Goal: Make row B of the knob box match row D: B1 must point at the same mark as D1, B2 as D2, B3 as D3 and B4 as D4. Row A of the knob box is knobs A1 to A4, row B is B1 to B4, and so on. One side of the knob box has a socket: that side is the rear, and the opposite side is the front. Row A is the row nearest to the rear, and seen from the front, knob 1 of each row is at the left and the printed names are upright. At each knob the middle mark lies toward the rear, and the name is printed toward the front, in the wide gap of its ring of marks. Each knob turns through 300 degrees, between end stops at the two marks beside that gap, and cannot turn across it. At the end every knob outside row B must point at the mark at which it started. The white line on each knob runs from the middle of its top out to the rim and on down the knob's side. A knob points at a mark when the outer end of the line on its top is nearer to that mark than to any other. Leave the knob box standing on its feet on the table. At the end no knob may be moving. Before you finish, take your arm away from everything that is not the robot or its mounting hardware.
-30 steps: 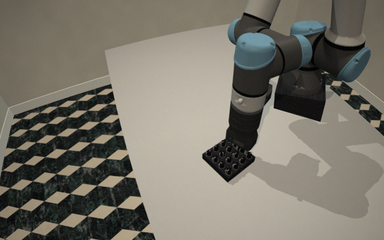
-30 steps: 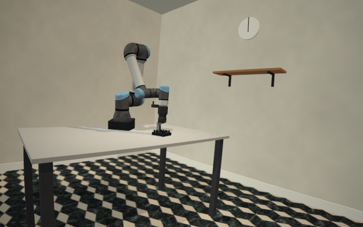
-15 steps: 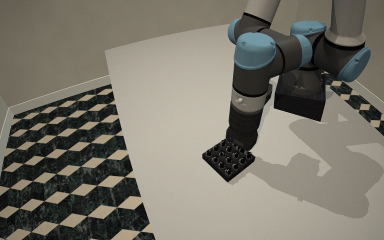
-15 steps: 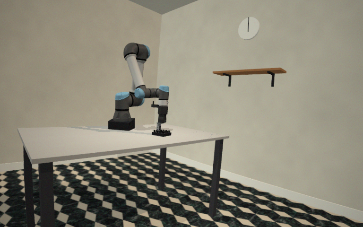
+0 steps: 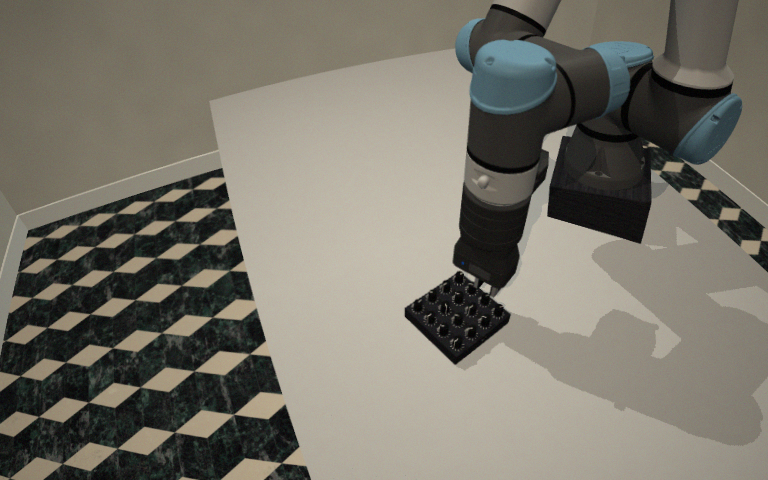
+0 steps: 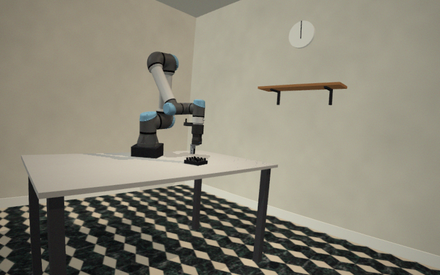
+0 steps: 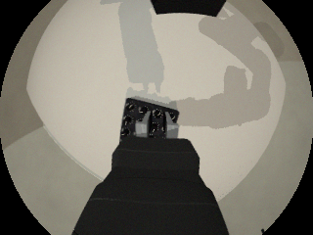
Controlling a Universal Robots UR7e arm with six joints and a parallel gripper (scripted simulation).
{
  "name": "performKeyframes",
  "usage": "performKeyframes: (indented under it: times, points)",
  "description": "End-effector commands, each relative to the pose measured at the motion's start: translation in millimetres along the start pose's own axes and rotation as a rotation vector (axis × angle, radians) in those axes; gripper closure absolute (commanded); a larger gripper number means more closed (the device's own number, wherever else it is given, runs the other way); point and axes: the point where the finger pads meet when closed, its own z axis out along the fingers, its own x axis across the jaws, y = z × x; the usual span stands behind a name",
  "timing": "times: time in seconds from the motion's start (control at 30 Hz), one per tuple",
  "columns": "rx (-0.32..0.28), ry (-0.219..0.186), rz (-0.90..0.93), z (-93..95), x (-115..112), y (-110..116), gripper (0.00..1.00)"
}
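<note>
The knob box [image 5: 454, 312] is a black square box with four rows of small black knobs, each with a white line. It stands flat on the white table. It also shows in the exterior view [image 6: 195, 160] and in the wrist view [image 7: 151, 119], where my own gripper body hides its near part. My gripper [image 5: 487, 288] points straight down and hangs a little above the box's far right corner, clear of the knobs. Its fingers are apart and hold nothing. The knob names and marks are too small to read.
The arm's black base block [image 5: 599, 198] stands on the table behind and to the right of the box. The table's left edge [image 5: 243, 271] runs above a checkered floor. A wall shelf [image 6: 302, 86] and a clock [image 6: 301, 33] are far off.
</note>
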Motion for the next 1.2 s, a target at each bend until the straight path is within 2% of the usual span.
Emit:
performKeyframes:
  times: [0.0,0.53,0.7,0.97,1.17]
  points:
    - [0.0,0.0,0.0,-10.0,0,0,0.54]
    - [0.0,0.0,0.001,-11.5,0,0,0.54]
    - [0.0,0.0,0.032,-14.0,-3,10,0.54]
    - [-0.001,0.0,0.246,-30.1,-17,73,0.54]
    - [-0.001,0.0,0.261,-31.2,-18,78,0.54]
